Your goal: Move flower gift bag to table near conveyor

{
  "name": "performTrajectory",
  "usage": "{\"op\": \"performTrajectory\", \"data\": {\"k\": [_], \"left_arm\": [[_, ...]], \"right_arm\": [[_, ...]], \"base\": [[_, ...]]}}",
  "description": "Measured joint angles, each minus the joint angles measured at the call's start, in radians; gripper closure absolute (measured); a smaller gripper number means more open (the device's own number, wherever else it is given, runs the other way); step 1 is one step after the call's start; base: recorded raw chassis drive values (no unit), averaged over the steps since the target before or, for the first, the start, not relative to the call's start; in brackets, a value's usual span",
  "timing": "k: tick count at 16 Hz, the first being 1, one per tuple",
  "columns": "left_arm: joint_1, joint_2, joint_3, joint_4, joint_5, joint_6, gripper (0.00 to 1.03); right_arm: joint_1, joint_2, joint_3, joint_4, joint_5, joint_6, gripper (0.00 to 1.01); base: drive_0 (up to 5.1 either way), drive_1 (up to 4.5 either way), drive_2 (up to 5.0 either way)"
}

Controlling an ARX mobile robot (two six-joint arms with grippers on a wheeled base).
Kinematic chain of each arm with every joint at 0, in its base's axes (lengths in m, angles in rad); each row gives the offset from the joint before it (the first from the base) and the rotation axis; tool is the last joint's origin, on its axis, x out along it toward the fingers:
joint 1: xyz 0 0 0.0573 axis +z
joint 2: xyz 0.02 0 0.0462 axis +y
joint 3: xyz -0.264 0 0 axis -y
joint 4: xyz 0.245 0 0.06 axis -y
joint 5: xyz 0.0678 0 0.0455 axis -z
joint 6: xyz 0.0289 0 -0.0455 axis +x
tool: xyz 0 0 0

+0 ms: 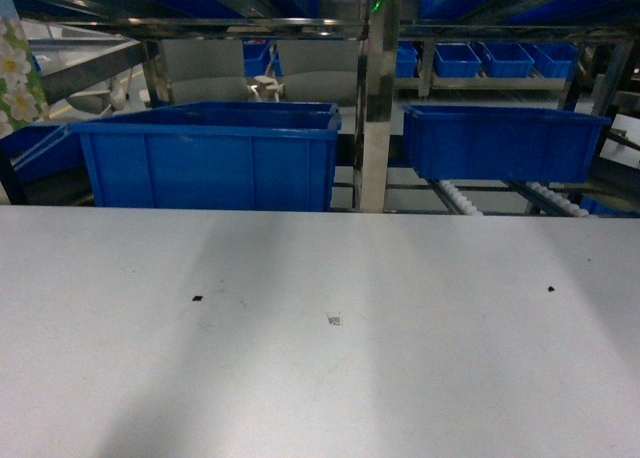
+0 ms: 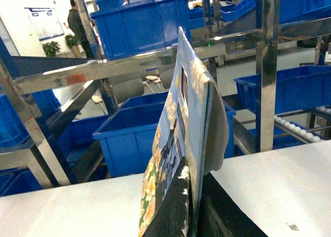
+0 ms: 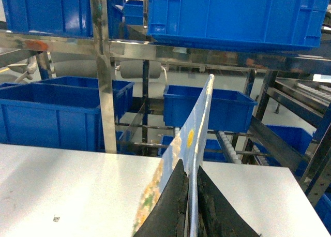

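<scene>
Both hands, left hand (image 2: pixel 190 216) and right hand (image 3: pixel 190 216), pinching flower gift bag (image 2: pixel 178 144) above table (image 1: pixel 320 378).

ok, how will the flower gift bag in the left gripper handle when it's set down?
Probably light and fairly stiff: the gift bag is collapsed flat in the left gripper and stands straight, though one flap curls outward. It would likely tip over if released on edge on the table, since its base is thin. The glossy-looking print may slide.

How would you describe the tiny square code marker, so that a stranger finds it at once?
Start at the white table before the steel rack. Near its middle lies the code marker. Unlike the solid black specks nearby, it is square and patterned.
</scene>
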Motion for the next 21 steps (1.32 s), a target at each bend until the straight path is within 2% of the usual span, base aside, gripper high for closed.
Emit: {"op": "performTrajectory", "data": {"k": [2,8,12,13,16,18,21], "left_arm": [[-0.002,0.000,0.000,-0.002,0.010,0.000,1.01],[-0.003,0.000,0.000,-0.002,0.008,0.000,1.01],[-0.003,0.007,0.000,-0.002,0.008,0.000,1.01],[-0.003,0.005,0.000,-0.002,0.008,0.000,1.01],[-0.003,0.005,0.000,-0.002,0.008,0.000,1.01],[-0.003,0.005,0.000,-0.002,0.008,0.000,1.01],[-0.003,0.005,0.000,-0.002,0.008,0.000,1.01]], "right_arm": [[0.000,0.000,0.000,0.004,0.004,0.000,0.98],[0.000,-0.005,0.000,0.002,0.004,0.000,0.98],[0.000,0.002,0.000,0.003,0.004,0.000,0.98],[-0.010,0.000,0.000,-0.002,-0.012,0.001,0.98],[-0.087,0.107,0.000,0.020,-0.092,0.000,0.98],[-0.103,0.217,-0.004,0.099,-0.138,-0.031,0.98],[-0.159,0.464,-0.004,0.272,-0.171,-0.086,0.98]], "base": [[0.0,0.00,0.0],[-0.1,3.89,-4.0],[0.0,0.00,0.0],[0.0,0.00,0.0],[0.0,0.00,0.0],[0.0,0.00,0.0],[0.0,0.00,0.0]]}}
